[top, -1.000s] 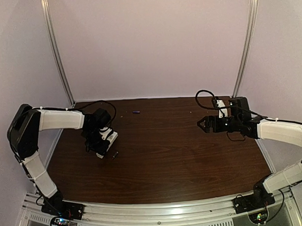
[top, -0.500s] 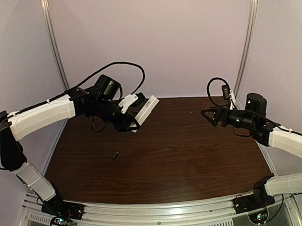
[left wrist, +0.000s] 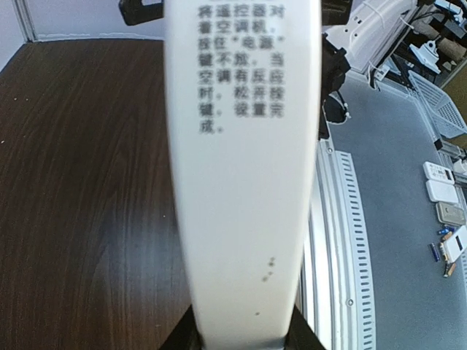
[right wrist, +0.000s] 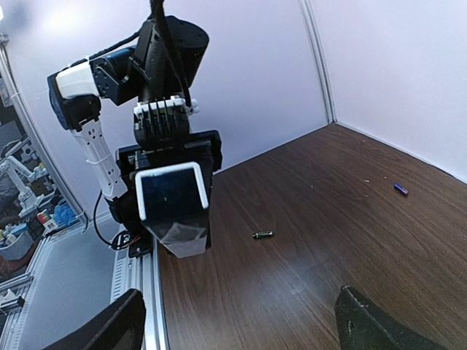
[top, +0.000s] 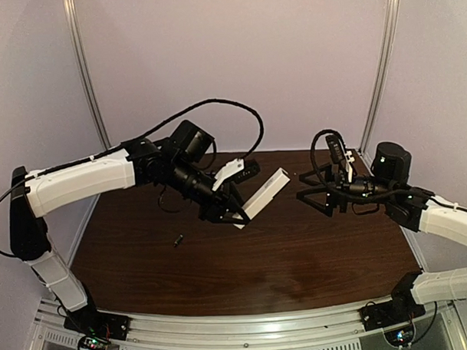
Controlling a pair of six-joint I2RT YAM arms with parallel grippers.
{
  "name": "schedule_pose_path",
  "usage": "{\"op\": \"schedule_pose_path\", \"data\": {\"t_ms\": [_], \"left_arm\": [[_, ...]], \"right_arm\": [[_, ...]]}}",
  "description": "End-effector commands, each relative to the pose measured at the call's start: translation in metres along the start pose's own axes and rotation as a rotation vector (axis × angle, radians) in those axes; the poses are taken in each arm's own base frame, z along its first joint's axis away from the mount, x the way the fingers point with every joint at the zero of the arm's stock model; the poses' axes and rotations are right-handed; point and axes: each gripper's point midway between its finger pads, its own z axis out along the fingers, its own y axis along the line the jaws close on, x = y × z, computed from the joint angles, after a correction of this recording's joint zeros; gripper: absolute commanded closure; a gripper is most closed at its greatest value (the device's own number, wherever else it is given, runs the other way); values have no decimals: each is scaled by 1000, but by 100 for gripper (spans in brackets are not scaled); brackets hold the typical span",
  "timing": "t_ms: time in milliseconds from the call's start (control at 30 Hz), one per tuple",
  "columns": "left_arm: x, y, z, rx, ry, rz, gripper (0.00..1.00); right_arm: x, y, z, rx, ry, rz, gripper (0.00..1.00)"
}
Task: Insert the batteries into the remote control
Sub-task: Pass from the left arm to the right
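My left gripper (top: 232,214) is shut on the lower end of the remote control (top: 263,195), a slim white bar held tilted in the air over the middle of the table. In the left wrist view the remote (left wrist: 241,182) fills the frame, with printed text on its far half and my gripper (left wrist: 241,343) clamped at its base. My right gripper (top: 308,193) is open and empty, facing the remote's far end from a short gap. In the right wrist view the remote (right wrist: 173,200) shows end-on. A dark battery (top: 177,240) (right wrist: 263,235) lies on the table. The bluish-purple battery (right wrist: 400,189) lies near the back wall.
The dark wooden table (top: 298,257) ends at an aluminium rail (top: 246,328) at the near edge, with walls and metal uprights (top: 379,70) on the other sides. In the left wrist view, spare remotes (left wrist: 441,191) lie on the grey floor beyond the rail.
My left arm lifted the remote off the table's left side and carried it right toward the centre. My right gripper moved a little left and lower, toward the remote.
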Motion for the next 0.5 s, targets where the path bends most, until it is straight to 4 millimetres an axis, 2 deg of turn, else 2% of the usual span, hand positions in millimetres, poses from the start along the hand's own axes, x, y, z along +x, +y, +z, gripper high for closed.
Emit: {"op": "schedule_pose_path", "data": {"t_ms": [0,167,367,467], "left_arm": [[-8,-13,7,66,-10,69,90],[-8,-19,18,68,17,96,90],[-6,-19,26,81,34,102,92],[-7,-21,27,91,32,108,92]], "right_arm": [[0,27,11,-112,59,-25,11],[2,37,20,-143,91,-38,15],[5,48,28,-190,120,-48,30],[7,52,30,-206,135,-53,41]]}}
